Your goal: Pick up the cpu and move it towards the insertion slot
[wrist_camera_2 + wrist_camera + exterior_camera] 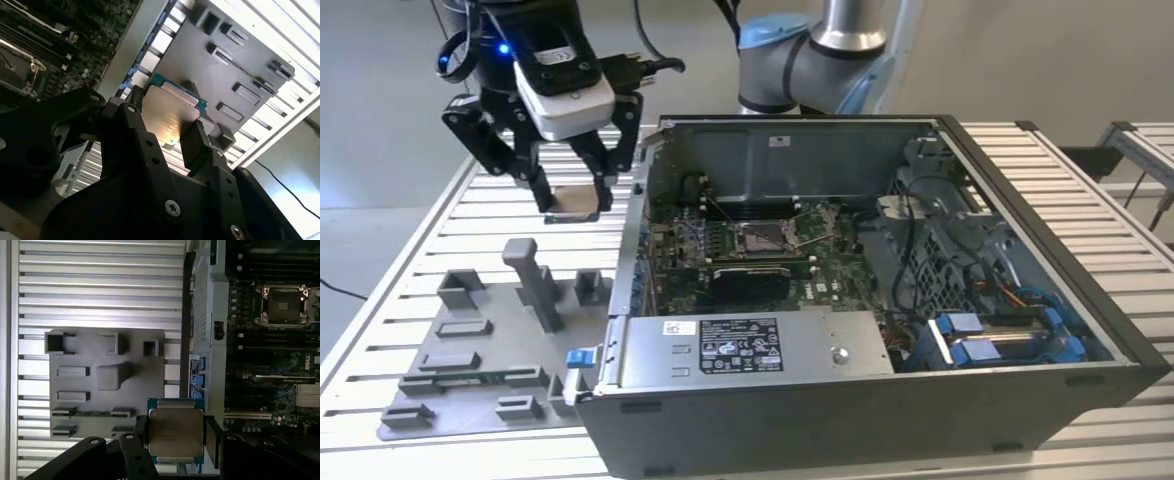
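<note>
Right, exterior view: the gripper (574, 200) hangs in the air above the slatted table (400, 260), just outside the open computer case (854, 345), on the exterior view's left. The fingers are drawn in narrow on the cpu (572, 209), which sits flat between the tips, clear of the grey fixture plate (467, 370) below. The insertion slot (765, 237) is inside the case on the green board. It is well apart from the cpu, with the case wall between them.

Second wrist view: the cpu (170, 112) shows its silvery top with a thin green edge and is pinched on two opposite sides by the black fingers (197, 142). The fixture plate (240, 65) lies behind it. The insertion slot (17, 70) is off to one side.

First wrist view: the cpu (175, 432) is clamped level, over the plate's (107, 375) edge nearest the case. The insertion slot (282, 302) looks empty, with nothing seated in it as far as I can tell.

Progress, judged: the pick is done, with the chip in hand and off the plate. The carry toward the slot is mostly left, since the cpu is not yet over the case.
</note>
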### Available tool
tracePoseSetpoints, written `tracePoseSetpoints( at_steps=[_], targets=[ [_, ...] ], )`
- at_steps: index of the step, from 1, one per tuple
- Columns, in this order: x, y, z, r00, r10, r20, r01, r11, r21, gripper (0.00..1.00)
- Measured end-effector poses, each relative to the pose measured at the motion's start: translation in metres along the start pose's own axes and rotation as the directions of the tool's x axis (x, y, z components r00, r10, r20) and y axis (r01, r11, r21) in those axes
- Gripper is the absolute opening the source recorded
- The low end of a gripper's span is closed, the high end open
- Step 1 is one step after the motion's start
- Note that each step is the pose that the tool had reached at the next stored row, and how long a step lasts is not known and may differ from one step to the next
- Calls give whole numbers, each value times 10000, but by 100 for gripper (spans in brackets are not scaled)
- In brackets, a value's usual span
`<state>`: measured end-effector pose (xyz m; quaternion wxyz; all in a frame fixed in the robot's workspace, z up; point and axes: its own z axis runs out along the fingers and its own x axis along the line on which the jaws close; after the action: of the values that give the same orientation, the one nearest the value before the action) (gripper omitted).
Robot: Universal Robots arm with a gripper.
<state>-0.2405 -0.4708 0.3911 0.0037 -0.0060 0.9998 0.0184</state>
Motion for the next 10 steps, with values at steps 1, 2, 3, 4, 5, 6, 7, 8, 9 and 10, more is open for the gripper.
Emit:
tracePoseSetpoints(
  at_steps=[1,2,3,4,5,6,7,8,9,10],
  targets=[
    [-46,-1,0,10000,0,0,0,10000,0,0],
    [-91,-1,1,10000,-1,0,1,10000,-1,0],
    [-135,-2,1,10000,0,0,0,10000,-1,0],
    [-178,-2,1,10000,1,0,-1,10000,0,0],
    [-222,-3,2,10000,0,1,0,10000,-1,0],
    [-266,-3,2,10000,0,0,0,10000,-1,0],
    [-310,-4,3,10000,0,0,0,10000,-1,0],
    [-356,-4,3,10000,0,1,0,10000,-1,0],
    [-399,-5,3,10000,1,0,-1,10000,-1,0],
    [-444,-5,3,10000,0,0,0,10000,0,0]
  ],
)
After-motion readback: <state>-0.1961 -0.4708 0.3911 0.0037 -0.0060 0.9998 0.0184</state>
